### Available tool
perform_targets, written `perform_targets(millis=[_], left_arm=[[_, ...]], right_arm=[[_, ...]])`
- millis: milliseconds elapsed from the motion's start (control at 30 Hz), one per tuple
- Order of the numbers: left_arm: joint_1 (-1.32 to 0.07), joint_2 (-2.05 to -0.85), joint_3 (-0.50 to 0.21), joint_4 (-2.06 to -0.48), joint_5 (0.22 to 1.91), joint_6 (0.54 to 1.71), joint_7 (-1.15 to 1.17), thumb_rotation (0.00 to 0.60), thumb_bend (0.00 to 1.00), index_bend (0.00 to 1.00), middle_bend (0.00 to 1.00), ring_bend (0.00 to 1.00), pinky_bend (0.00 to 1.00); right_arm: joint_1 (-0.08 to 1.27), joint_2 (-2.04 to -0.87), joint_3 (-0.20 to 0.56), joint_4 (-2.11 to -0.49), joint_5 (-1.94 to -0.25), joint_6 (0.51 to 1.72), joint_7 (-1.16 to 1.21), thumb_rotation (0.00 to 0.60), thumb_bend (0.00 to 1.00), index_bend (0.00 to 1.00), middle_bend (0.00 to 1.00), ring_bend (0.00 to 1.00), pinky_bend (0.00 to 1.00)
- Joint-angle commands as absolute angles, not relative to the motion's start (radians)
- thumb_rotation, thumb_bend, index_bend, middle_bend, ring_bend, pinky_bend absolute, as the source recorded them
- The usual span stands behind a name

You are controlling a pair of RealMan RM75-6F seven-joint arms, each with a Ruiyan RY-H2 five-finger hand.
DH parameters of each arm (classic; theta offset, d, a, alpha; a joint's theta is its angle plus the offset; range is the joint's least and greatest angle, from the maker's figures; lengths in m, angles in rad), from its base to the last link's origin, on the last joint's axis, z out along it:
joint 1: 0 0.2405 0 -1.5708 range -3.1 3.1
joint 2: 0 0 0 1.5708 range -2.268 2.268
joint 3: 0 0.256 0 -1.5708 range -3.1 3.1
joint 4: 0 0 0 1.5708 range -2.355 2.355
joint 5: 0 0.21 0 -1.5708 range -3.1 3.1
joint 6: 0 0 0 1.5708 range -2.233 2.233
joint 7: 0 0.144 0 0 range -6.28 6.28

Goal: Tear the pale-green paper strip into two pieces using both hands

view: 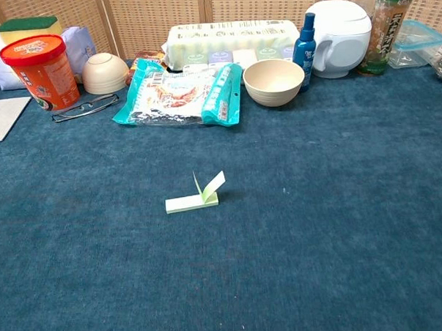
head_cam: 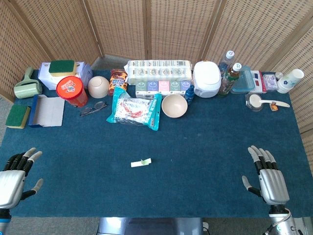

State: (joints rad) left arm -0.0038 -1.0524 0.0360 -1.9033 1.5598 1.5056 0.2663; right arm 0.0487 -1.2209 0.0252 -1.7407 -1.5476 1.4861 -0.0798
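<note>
From the head view, the tearing looks not yet begun. The pale-green paper strip (head_cam: 141,163) lies in one piece on the blue worktop (head_cam: 195,142), a little left of centre and well short of the clutter at twelve o'clock. The left robot hand (head_cam: 14,176) hovers near the edge at about nine o'clock from the strip, fingers spread and holding nothing. The right robot hand (head_cam: 265,177) hovers at about three o'clock, likewise spread and empty. Both are well apart from the strip, so reaching, gripping each end and pulling apart all remain to be done, as I judge it.

The chest view shows neither robot hand at all, but it gives the strip (view: 196,197) in far better detail: its right end has two thin leaves standing up from it, one pointing toward one o'clock, while the left part lies flat. That raised part is hardly visible from the head camera. Beyond it, at twelve o'clock, lies a teal snack packet (view: 180,94) beside a beige bowl (view: 274,81).
</note>
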Motion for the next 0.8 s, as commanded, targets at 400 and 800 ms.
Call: perform_targets(millis=[400, 800], left_arm=[[-0.012, -1.057, 0.029, -1.899, 1.559, 1.502, 0.261, 0.600, 0.29, 0.16, 0.10, 0.13, 0.10], [-0.059, -1.016, 0.012, -1.902, 1.562, 1.446, 0.231, 0.600, 0.29, 0.16, 0.10, 0.13, 0.10]], right_arm=[[0.042, -1.214, 0.022, -1.753, -1.554, 1.499, -0.076, 0.592, 0.38, 0.00, 0.03, 0.00, 0.02], [0.027, -1.215, 0.016, -1.758, -1.539, 1.506, -0.084, 0.590, 0.38, 0.00, 0.03, 0.00, 0.02]])
